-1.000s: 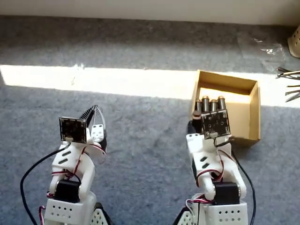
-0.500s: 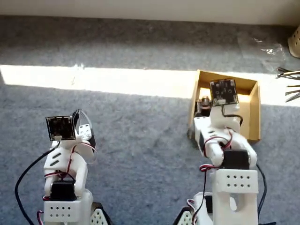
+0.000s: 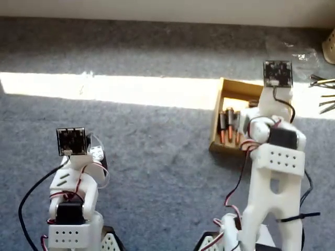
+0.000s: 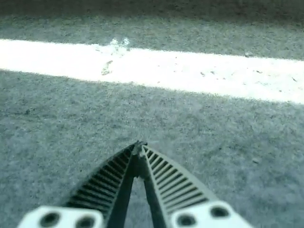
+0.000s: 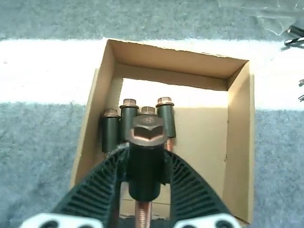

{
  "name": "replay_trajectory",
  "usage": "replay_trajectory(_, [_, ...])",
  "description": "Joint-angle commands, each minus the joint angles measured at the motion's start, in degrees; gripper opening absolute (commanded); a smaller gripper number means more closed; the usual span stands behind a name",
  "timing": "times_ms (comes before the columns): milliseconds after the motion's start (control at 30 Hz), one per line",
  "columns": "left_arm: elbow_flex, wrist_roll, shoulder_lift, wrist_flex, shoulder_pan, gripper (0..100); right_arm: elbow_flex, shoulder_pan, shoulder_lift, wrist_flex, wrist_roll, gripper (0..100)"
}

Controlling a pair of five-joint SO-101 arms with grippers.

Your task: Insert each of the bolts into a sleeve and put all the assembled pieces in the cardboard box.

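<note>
Right tool (image 5: 145, 159) advanced over cardboard box (image 5: 238, 142), pinching sleeved bolt (image 5: 148, 135); left tool (image 4: 139, 148) closed.

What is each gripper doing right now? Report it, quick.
Left gripper: closed, empty.
Right gripper: closed on a sleeved bolt, above the box.

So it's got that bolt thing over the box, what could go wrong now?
The right gripper clamps only the sleeve, so the bolt might slip out on release. Dropped here, both could land on the assembled pieces already in the cardboard box and bounce or settle crooked.
</note>
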Motion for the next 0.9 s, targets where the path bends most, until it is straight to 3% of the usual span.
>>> replay_trajectory(0, [-3.5,-0.3,-0.7,0.4,0.5,1,-8.6,2.4,6.2,-0.5,1.8,0.6])
replay_trajectory(500, [-3.0,-0.3,-0.7,0.4,0.4,1,-33.1,8.4,43.6,-0.2,6.5,0.9])
replay_trajectory(867, [-3.0,-0.3,-0.7,0.4,0.4,1,-37.4,8.1,51.2,-0.3,6.6,3.3])
